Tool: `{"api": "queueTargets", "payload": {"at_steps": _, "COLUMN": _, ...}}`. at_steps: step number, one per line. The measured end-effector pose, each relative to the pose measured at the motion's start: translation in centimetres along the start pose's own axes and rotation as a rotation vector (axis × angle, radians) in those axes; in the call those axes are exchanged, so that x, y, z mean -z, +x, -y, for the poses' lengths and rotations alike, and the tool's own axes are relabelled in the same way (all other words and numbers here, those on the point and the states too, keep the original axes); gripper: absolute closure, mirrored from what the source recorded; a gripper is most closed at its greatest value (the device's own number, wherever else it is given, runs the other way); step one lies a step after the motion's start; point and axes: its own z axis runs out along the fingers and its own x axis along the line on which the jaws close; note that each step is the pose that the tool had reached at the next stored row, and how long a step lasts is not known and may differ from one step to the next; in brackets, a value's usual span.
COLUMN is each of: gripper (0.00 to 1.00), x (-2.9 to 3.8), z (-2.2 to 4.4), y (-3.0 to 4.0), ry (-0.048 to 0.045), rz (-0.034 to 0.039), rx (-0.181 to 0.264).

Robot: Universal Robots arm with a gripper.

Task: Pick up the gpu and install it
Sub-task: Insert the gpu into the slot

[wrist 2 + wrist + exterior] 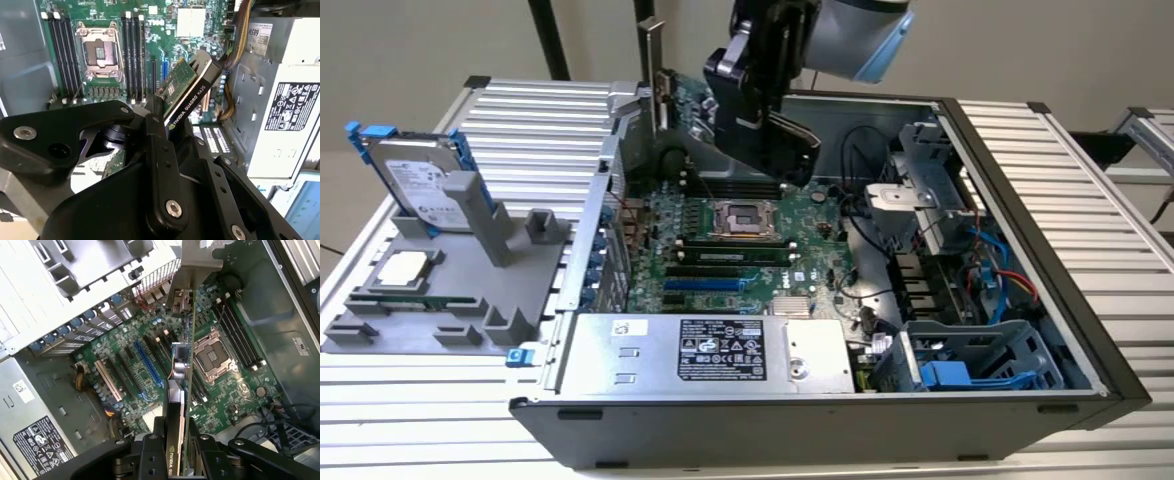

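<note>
Green-boarded, black-coolered and silver-bracketed, already picked up: slim rectangular gpu [674, 105] clamped in the black metal pincer [162, 117], hanging at upper centre of the exterior view over the green motherboard [720, 255] inside the open dark grey computer case [787, 435], not yet seated in any slot.

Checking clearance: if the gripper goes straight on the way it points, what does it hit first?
The gripper holds the gpu, which would likely meet the motherboard first, near the CPU socket; depth unclear.
</note>
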Motion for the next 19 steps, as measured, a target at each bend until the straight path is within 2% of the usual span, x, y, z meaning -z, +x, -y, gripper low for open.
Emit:
{"api": "queueTargets", "payload": {"at_steps": 9, "gripper": 1.0, "x": 0.0, "z": 0.16, "y": -0.1, "ry": -0.0076, "rz": 0.0028, "rx": 0.11}}
{"api": "queueTargets", "payload": {"at_steps": 19, "gripper": 1.0, "x": -0.02, "z": 0.69, "y": -0.41, "ry": -0.0158, "rz": 0.0069, "rx": 0.21}}
